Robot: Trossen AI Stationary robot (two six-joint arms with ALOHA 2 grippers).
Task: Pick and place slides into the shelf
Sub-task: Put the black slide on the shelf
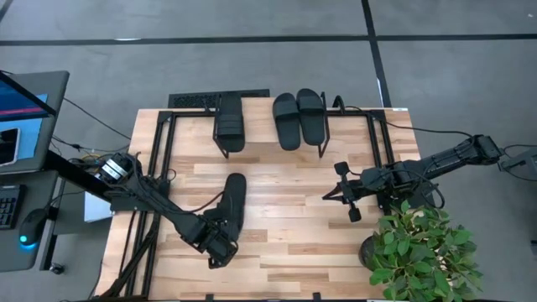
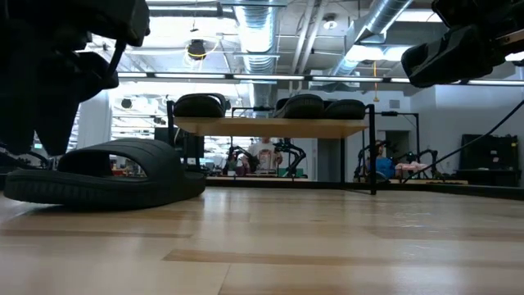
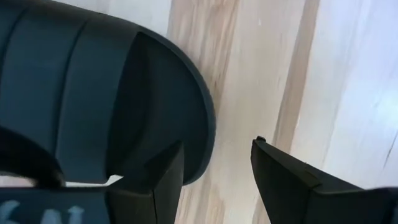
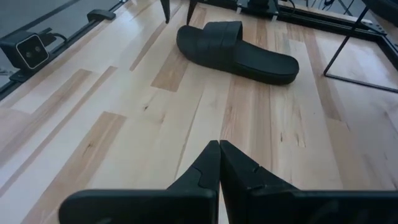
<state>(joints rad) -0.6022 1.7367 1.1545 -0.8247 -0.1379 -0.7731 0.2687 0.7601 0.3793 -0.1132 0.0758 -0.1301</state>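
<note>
While three slides rest on the shelf at the table's far edge, the fourth slide lies flat on the table toward its near-left corner. Left gripper sits at this slide's near end, jaws spread, one finger over its edge. Right gripper hovers near the right edge, jaws pressed together.

one slide lies on the tabletop | three slides sit on the shelf far back
</note>
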